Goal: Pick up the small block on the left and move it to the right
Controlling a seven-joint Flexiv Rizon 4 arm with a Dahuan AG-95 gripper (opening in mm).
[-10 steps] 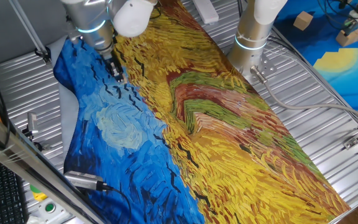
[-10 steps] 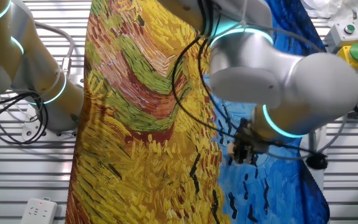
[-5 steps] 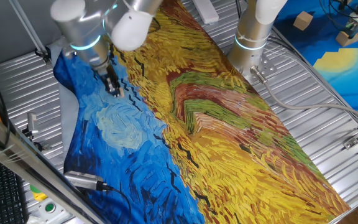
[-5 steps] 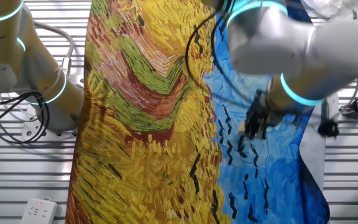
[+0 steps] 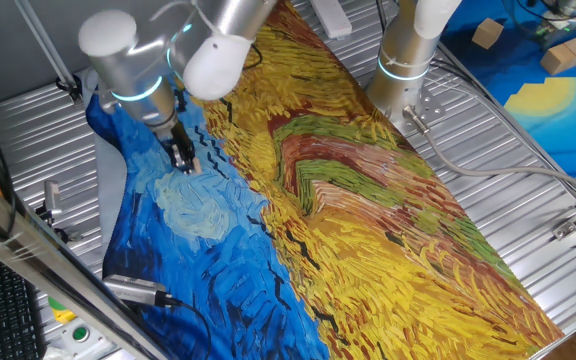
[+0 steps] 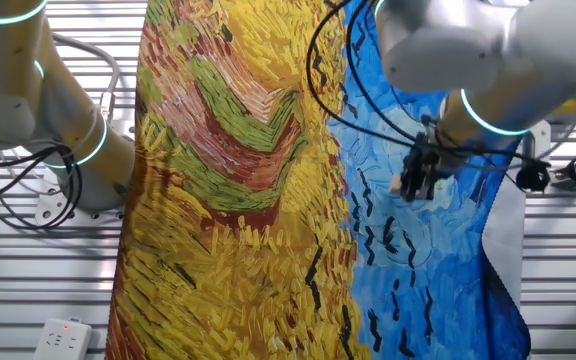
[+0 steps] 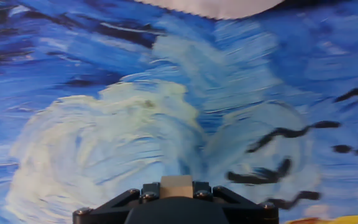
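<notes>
My gripper (image 5: 186, 163) is shut on the small block (image 7: 176, 185), a tiny plain tan wooden cube. In the hand view it sits squeezed between the two dark fingers at the bottom middle. I hold it a little above the blue swirled part of the painted cloth (image 5: 198, 230). In the other fixed view the gripper (image 6: 409, 187) hangs over the blue area at the right, and the block (image 6: 396, 186) shows as a pale spot at its tip.
The cloth has a yellow field part (image 5: 388, 220) across the table's middle. A second arm's base (image 5: 408, 60) stands at the back. Larger pale wooden blocks (image 5: 488, 32) lie on a blue sheet at the far right. Ribbed metal table edges (image 5: 28, 120) surround the cloth.
My gripper has carried the block from near the blue-yellow border farther over the blue part, toward the pale swirl. It has stayed shut on the block.
</notes>
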